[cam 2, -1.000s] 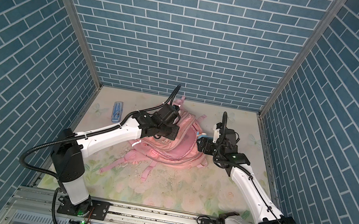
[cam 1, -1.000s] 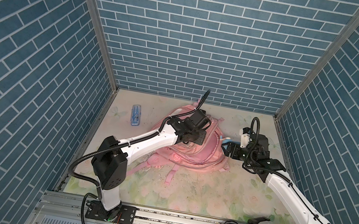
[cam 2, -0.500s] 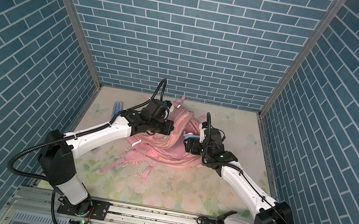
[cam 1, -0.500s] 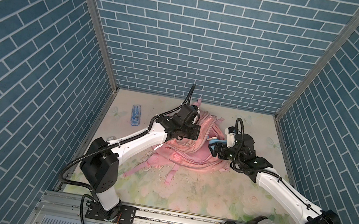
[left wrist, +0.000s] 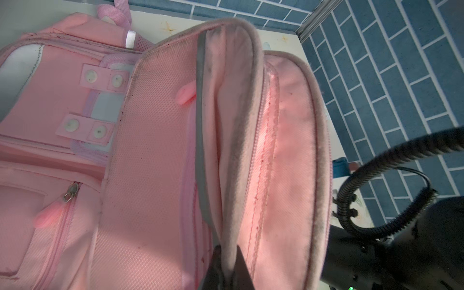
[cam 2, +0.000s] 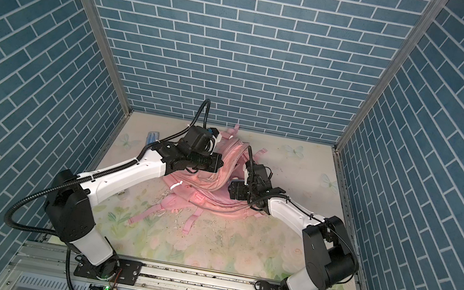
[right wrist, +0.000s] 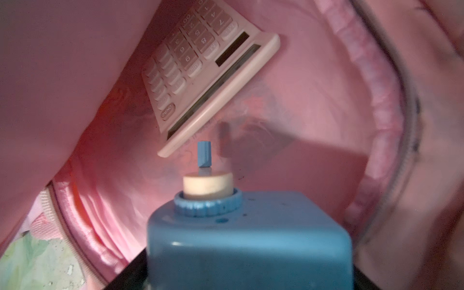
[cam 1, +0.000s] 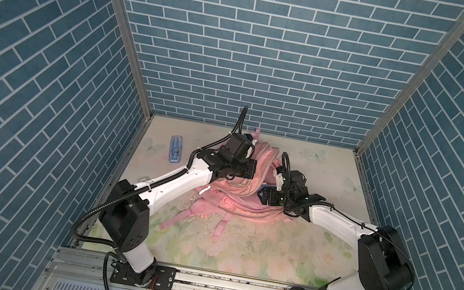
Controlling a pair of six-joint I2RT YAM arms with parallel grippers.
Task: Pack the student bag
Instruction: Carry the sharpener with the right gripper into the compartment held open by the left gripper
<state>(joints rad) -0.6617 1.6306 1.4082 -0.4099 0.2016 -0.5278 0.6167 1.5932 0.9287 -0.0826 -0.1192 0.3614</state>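
Note:
The pink student bag point(cam 1: 234, 199) point(cam 2: 208, 201) lies at the back middle of the table in both top views. My left gripper point(cam 1: 248, 168) point(cam 2: 218, 163) point(left wrist: 228, 251) is shut on the grey-edged rim of its flap point(left wrist: 233, 163) and holds the main compartment open. At the bag's right side, my right gripper point(cam 1: 263, 195) point(cam 2: 232, 191) point(right wrist: 248, 276) grips a blue box with a crank handle point(right wrist: 248, 238). The box sits in the mouth of the opening. A pink calculator point(right wrist: 208, 70) lies inside against the lining point(right wrist: 313, 100).
A blue case point(cam 1: 175, 150) point(cam 2: 153, 138) lies on the floral table at the back left. The bag's pink straps point(cam 1: 178, 222) trail toward the front. Brick walls close in the back and both sides, near the bag.
My right gripper has carried the blue box leftward from beside the bag into its opening. My left gripper has held the flap nearly in place.

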